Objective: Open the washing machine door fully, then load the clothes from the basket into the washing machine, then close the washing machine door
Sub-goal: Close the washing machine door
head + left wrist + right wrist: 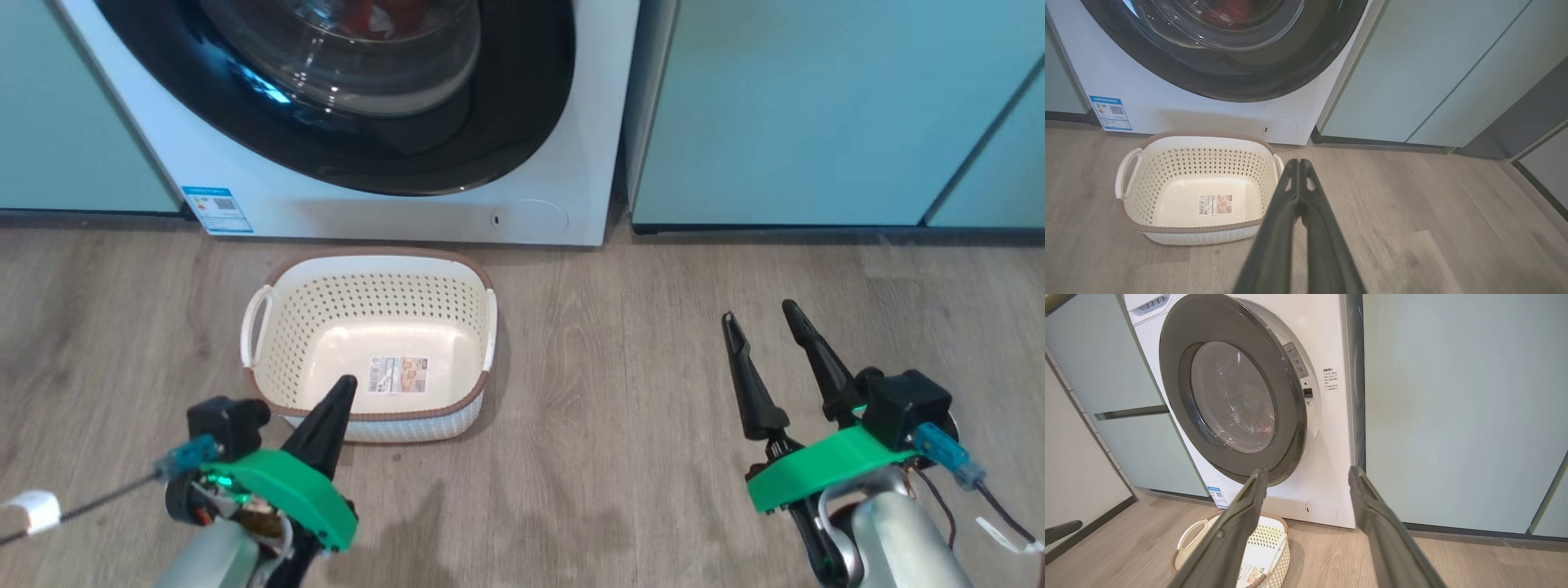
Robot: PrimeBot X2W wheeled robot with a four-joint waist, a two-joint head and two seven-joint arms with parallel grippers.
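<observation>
You are looking at the big white front-loading washing machine (326, 212) filling the upper left of the head view. Its large round door (506, 122), with a glossy black rim and bulging clear glass, is lying against the front. In the right wrist view a small dark latch slot (1308, 392) is showing just right of the rim, so the door may not be fully latched. The bright red fabric clothes (382, 11) are sitting inside the drum, showing through the glass at the top edge.

The cream perforated plastic basket (367, 304) with the brown rim is standing on the grey wood-look floor (620, 384), just below the door in the centre left of the frame. It is lying between your left arm and the machine. A printed sticker (397, 374) is showing on its floor.

A small blue label (217, 209) is sitting at the machine's lower left corner and a round flap (535, 218) at its lower right. Pale teal cabinets (816, 106) are flanking the machine on both sides.

Your left gripper (344, 385) is hanging at the lower left with its dark fingers pressed together on nothing, its tip overlapping the basket's near rim in the frame. Your right gripper (759, 313) is hovering at the lower right over bare floor, well apart from the basket, with its fingers spread wide and holding nothing.
</observation>
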